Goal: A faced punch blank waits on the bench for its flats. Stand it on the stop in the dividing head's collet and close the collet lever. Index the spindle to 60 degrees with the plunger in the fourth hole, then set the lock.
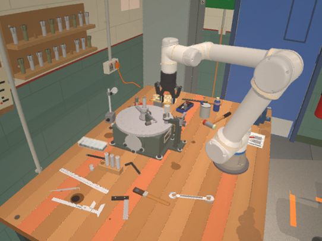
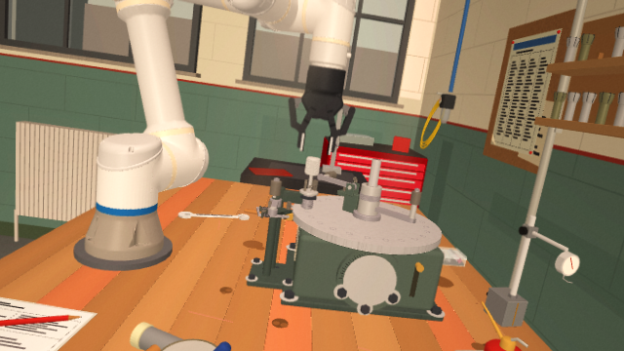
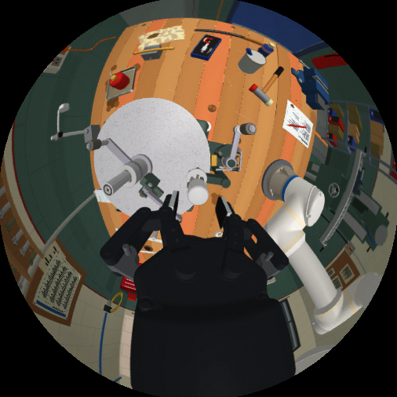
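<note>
The collet is hidden under the punch blank [image 2: 374,181], a grey cylinder standing upright at the centre of the round index plate [image 2: 365,226] on the green dividing head [image 2: 360,273]. The plunger knob [image 2: 312,168], a white cylinder, stands at the plate's rim on an arm. My gripper [image 2: 317,144] is open and empty, hanging straight above that knob. From the wrist camera the knob [image 3: 197,191] sits just ahead of my fingers [image 3: 198,204]. A lever arm [image 3: 117,151] crosses the plate from the blank [image 3: 123,178] to a small knob at the rim.
A green bracket [image 2: 273,229] with a small lever [image 3: 235,143] stands beside the dividing head. A dial indicator stand [image 2: 526,234] is on the far side. A cup [image 1: 205,110], a torch [image 1: 210,123], a spanner [image 1: 191,197] and measuring tools [image 1: 83,181] lie about the bench.
</note>
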Robot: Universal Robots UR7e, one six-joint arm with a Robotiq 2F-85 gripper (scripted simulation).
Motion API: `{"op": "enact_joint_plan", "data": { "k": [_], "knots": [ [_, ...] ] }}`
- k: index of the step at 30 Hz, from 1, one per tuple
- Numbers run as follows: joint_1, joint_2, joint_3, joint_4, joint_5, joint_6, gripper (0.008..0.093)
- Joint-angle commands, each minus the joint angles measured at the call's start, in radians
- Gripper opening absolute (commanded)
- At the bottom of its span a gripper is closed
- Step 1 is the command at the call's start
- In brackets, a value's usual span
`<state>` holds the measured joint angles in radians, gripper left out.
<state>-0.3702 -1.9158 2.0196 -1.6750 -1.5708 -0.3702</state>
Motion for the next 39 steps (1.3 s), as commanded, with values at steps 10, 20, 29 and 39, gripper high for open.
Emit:
{"op": "enact_joint_plan", "data": {
  "k": [10,20,29,39],
  "knots": [
    [0.0,-0.004,-0.065,0.07,0.0,0.0,0.058],
    [0.0,-0.005,-0.066,0.07,0.0,0.0,0.048],
    [0.0,-0.003,-0.189,0.186,0.0,0.0,0.048],
    [0.0,0.005,-0.251,0.247,0.0,-0.044,0.048]
  ]
}}
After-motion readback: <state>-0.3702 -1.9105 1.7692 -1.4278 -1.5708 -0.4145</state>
